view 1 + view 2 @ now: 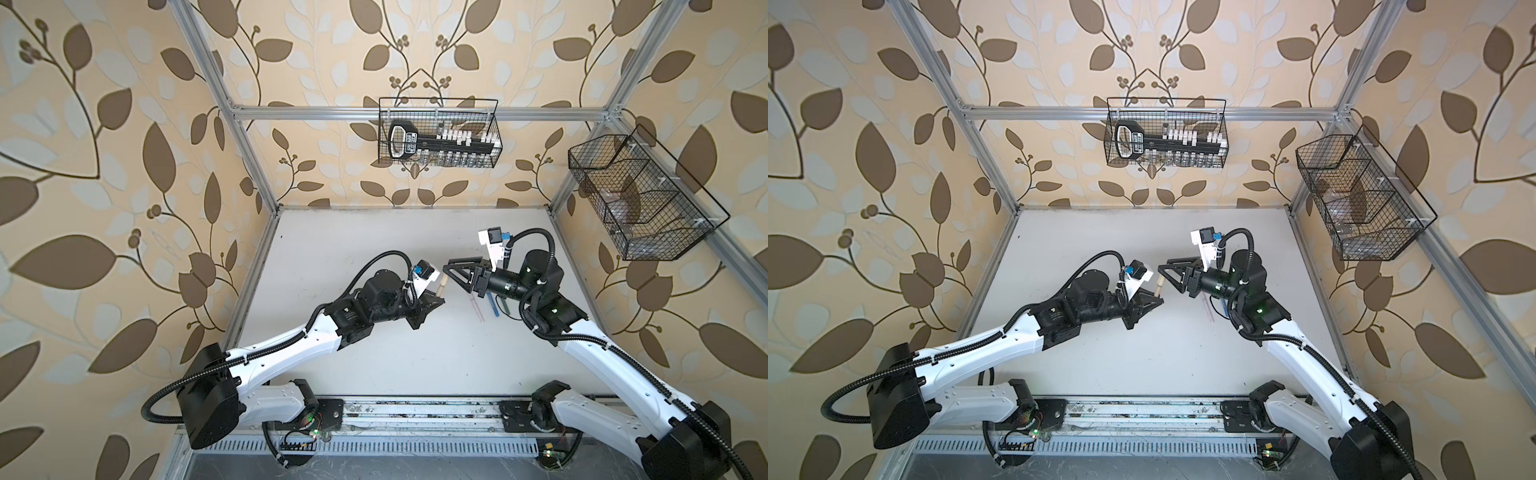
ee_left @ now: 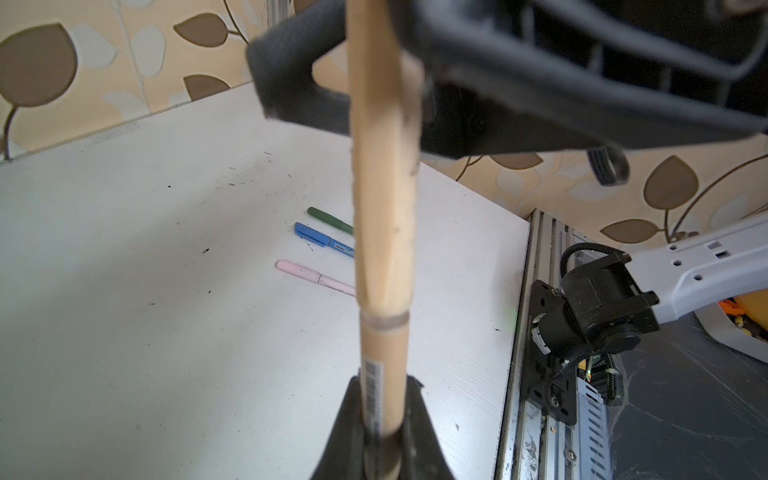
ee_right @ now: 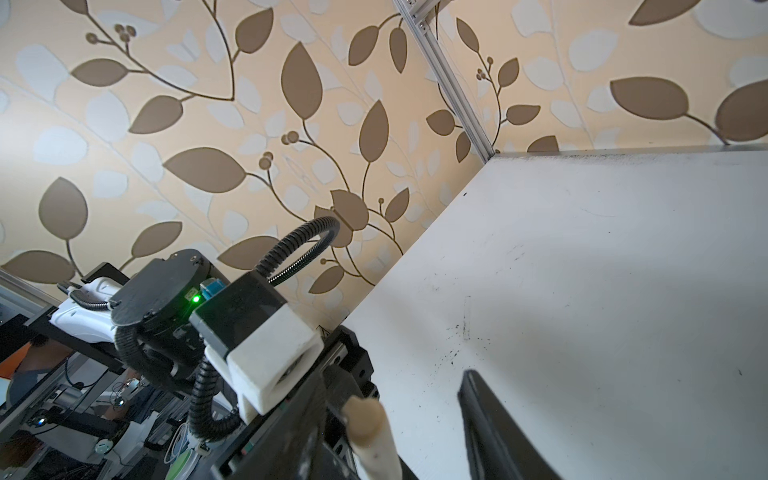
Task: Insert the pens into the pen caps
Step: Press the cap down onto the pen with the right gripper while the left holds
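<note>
Four pens: tan pen [image 2: 384, 249], pink pen [image 2: 316, 277], blue pen [image 2: 322, 240], green pen [image 2: 330, 219].

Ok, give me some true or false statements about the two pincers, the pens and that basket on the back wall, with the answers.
1. The left pincer is shut on the tan pen. True.
2. The right pincer is clamped on the blue pen. False: its jaws stand open around the tan cap, and the blue pen lies on the table.
3. A pink pen and a green pen lie on the table beside the blue one. True.
4. The wire basket on the back wall is empty. False: it holds a black tool and some white pieces.
</note>
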Motion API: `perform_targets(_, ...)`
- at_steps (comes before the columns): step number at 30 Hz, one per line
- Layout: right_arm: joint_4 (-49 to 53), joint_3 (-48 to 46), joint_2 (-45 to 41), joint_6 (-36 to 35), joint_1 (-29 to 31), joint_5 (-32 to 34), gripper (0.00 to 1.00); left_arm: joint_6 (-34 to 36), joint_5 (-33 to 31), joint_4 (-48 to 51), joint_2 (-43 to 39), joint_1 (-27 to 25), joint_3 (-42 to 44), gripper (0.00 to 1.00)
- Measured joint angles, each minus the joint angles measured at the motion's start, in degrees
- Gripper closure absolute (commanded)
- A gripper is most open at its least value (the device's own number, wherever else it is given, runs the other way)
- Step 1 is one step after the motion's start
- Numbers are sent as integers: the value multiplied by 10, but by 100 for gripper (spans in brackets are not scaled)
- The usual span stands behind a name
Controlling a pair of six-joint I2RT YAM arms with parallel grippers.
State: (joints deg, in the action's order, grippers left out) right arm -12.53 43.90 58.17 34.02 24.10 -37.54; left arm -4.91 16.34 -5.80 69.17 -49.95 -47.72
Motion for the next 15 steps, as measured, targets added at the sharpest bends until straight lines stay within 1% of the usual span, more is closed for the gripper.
perform_targets(4, -1, 0, 0, 0, 2, -6, 53, 0, 0, 0, 0, 0, 0, 100)
perform_targets(7, -2, 0, 0, 0, 6, -9, 62, 0, 0, 0, 0, 0, 0, 100)
perform_targets(12, -9, -1, 0, 0, 11, -14, 77, 0, 0, 0, 0, 0, 0, 100)
perform_targets(15, -12, -1, 0, 1, 11, -12, 90, 2, -3, 1, -1, 0, -2, 100)
